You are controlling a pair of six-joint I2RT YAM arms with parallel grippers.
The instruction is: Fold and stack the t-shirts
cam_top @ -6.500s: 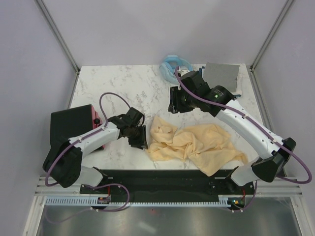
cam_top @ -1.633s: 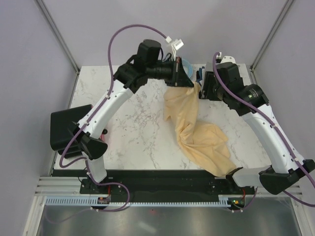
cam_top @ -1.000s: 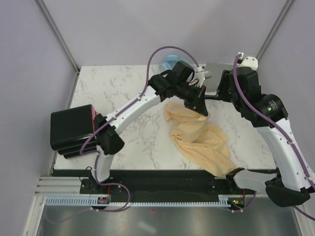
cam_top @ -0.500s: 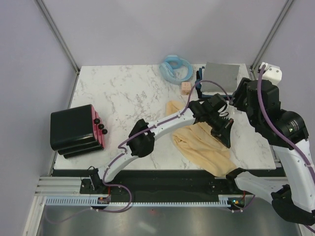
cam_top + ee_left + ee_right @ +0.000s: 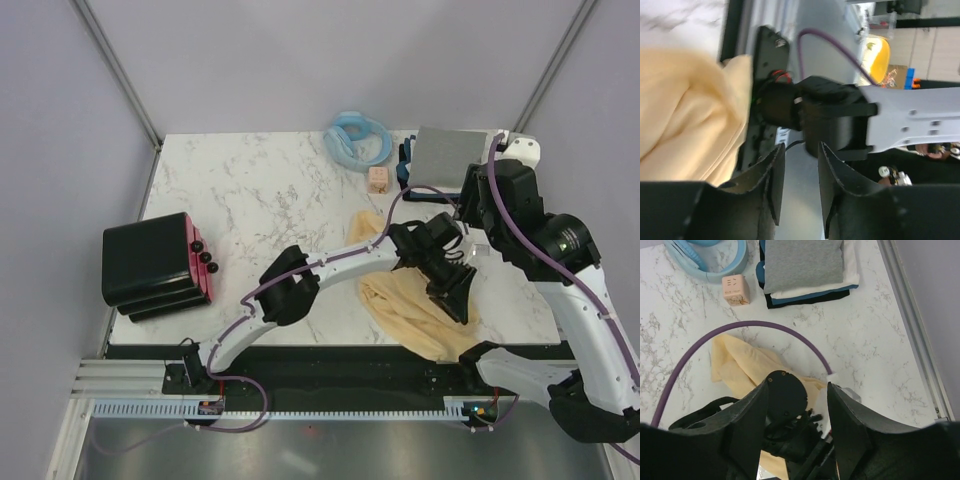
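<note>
The pale yellow t-shirt point(image 5: 398, 300) lies crumpled on the marble at the front right, its near edge at the table's front edge. My left gripper point(image 5: 453, 298) hovers over its right part, open, with nothing between the fingers; the cloth point(image 5: 685, 110) shows just left of the jaws. My right gripper point(image 5: 478, 212) hangs high above, open and empty, looking down on the left wrist and the yellow t-shirt point(image 5: 737, 360). A stack of folded t-shirts point(image 5: 448, 155), grey on top over white and dark navy point(image 5: 805, 265), sits at the back right corner.
A light blue ring point(image 5: 358, 138) and a small tan cube point(image 5: 378, 179) lie at the back near the stack. A black box with a pink-red side point(image 5: 150, 262) stands at the left edge. The left arm reaches diagonally across the table's front.
The left gripper swept from the back toward the front right with the yellow t-shirt, then opened and let it go. The right arm moved right and up a little.
</note>
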